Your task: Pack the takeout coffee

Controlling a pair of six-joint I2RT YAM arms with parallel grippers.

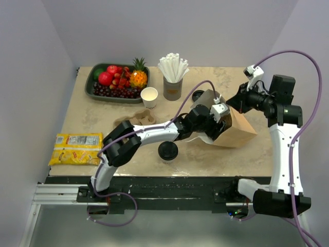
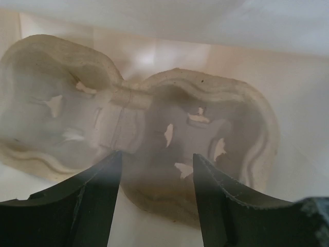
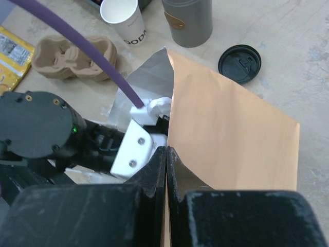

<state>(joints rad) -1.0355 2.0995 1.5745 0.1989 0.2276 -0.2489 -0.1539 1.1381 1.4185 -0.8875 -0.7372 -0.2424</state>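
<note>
- Top view: the white paper cup (image 1: pixel 149 96) stands upright with no lid on, out on the table (image 1: pixel 257 154) between the fruit tray (image 1: pixel 90 83) and the grey cup (image 1: pixel 172 88) of straws. It's well apart from the brown paper bag (image 1: pixel 239 131), so it's not packed.
- A cup with a black lid (image 1: pixel 168 151) on stands near the front edge. From above, a second lid (image 3: pixel 239 63) is half hidden behind a cable, but the right wrist cam shows it plainly, just beside the bag.
- The left arm reaches into the bag's mouth, and from above you can't see its fingers at all. Only the left wrist cam shows them: the left gripper (image 2: pixel 157 159) is partly open with nothing between the fingers. A blurry pulp carrier (image 2: pixel 205 128) lies on a white surface just past them.
- Right wrist cam: the right gripper (image 3: pixel 165 159) is pinched tight on the bag's upper edge. In the top view that grip is too small to judge.
- A second carrier (image 3: pixel 67 56) sits on the table near the cup, and it shows in the top and right wrist views.
- A yellow packet (image 1: pixel 77 148) lies at the front left.
</note>
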